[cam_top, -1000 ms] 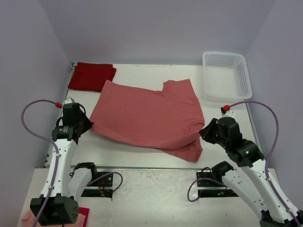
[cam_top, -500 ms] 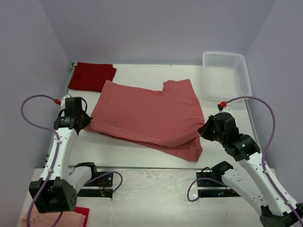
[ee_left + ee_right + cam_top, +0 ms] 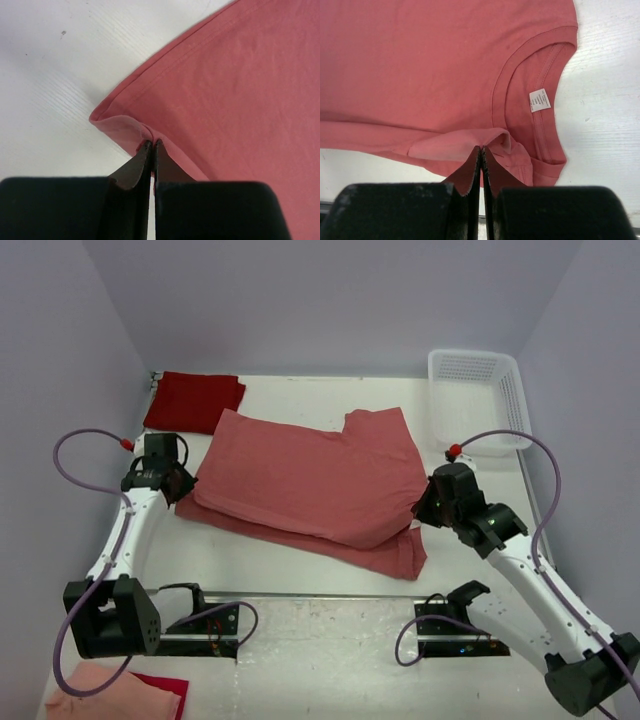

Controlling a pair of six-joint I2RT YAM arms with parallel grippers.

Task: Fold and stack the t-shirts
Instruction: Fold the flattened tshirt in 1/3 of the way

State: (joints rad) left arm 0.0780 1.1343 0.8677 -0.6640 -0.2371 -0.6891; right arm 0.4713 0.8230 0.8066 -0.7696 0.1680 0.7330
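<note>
No readable text. The only marking is a small white label (image 3: 539, 100) sewn inside the back of the collar of the salmon shirt (image 3: 420, 60), seen in the right wrist view. It carries faint grey print lines, too small to read.

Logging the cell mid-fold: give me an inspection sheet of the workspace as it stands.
Surface: white table, a few small specks.
Job's things: salmon t-shirt spread mid-table, near edge doubled over, neck label showing; crimson t-shirt folded at the far left corner.
Clutter: white mesh basket far right, nothing seen in it; peach cloth by the left arm's base.
Grippers: left tool shut on the salmon t-shirt's left corner; right tool shut on its edge near the collar.
Cables: purple cables loop off both wrists, clear of the cloth.
Surroundings: lilac walls on three sides.
</note>
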